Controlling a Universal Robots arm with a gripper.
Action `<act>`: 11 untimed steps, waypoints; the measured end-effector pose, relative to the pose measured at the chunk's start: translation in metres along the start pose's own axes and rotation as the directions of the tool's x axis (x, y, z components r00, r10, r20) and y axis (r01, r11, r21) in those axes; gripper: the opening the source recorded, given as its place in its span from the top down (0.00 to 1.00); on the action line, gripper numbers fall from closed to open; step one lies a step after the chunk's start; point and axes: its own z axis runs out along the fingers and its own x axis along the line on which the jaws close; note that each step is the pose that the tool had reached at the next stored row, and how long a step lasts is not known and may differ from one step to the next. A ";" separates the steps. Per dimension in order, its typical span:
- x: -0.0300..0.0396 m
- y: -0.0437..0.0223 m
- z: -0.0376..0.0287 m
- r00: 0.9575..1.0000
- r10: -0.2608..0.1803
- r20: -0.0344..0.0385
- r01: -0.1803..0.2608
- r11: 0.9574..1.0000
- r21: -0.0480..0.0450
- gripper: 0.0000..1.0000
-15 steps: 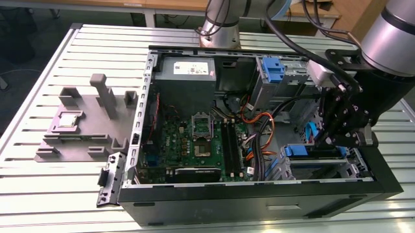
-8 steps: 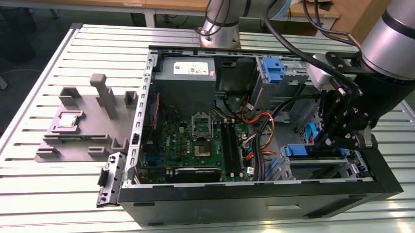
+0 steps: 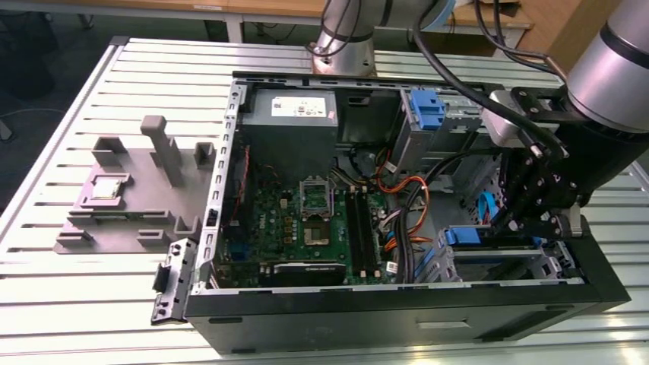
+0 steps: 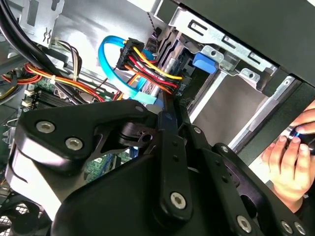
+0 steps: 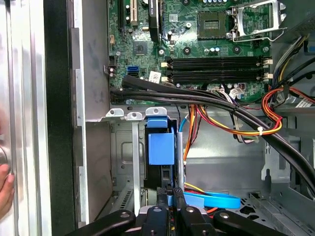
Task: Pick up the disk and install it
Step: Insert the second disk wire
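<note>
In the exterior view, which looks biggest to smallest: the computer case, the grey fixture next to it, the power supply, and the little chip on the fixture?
As they look in the exterior view:
1. Computer case
2. Grey fixture
3. Power supply
4. Chip

The power supply sits farther back, so it may look smaller than it is.

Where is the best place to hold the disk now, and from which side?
Judging by its pose, grip the disk on its narrow exposed end, across the thin faces, coming from the open side of the drive cage. It stands on edge there; the gripper already sits at that end.

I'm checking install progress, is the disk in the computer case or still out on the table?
In. The disk stands on edge in the drive bay inside the case, with the hand at its end.
</note>
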 end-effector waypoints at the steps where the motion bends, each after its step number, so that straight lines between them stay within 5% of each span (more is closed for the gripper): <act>1: 0.0000 0.0000 0.0000 1.000 0.000 0.000 0.000 1.000 0.000 0.84; 5: -0.0004 -0.0001 0.0013 1.000 0.000 0.004 0.000 1.000 0.000 0.83; 11: 0.0000 0.0000 -0.0003 1.000 0.000 0.000 0.000 1.000 0.000 0.77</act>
